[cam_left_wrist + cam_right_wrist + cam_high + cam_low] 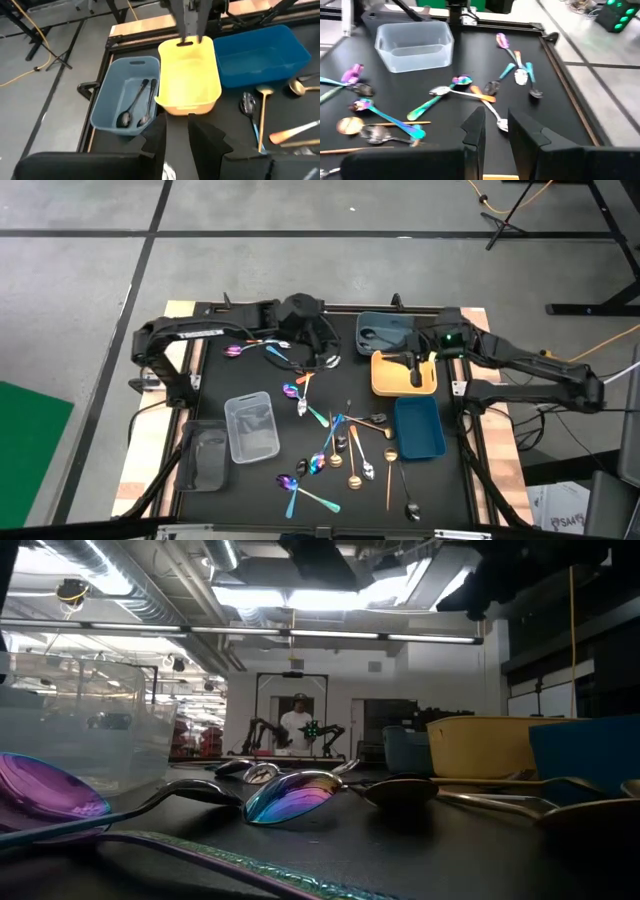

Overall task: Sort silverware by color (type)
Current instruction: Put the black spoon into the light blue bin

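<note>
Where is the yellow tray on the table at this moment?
In the high view, the yellow tray sits on the table's right side, between the grey-blue tray behind it and the blue tray in front, under the right gripper.

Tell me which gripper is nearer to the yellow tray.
Right. The right gripper hangs directly over the yellow tray, near its far edge. The left gripper sits off to the tray's left side, above the black mat.

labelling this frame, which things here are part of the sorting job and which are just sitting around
Part of the job:
- spoons scattered on the mat
- two dark spoons already in the grey-blue tray
- yellow tray
- blue tray
- clear tray

Just about:
- person in the background
- green mat
</note>
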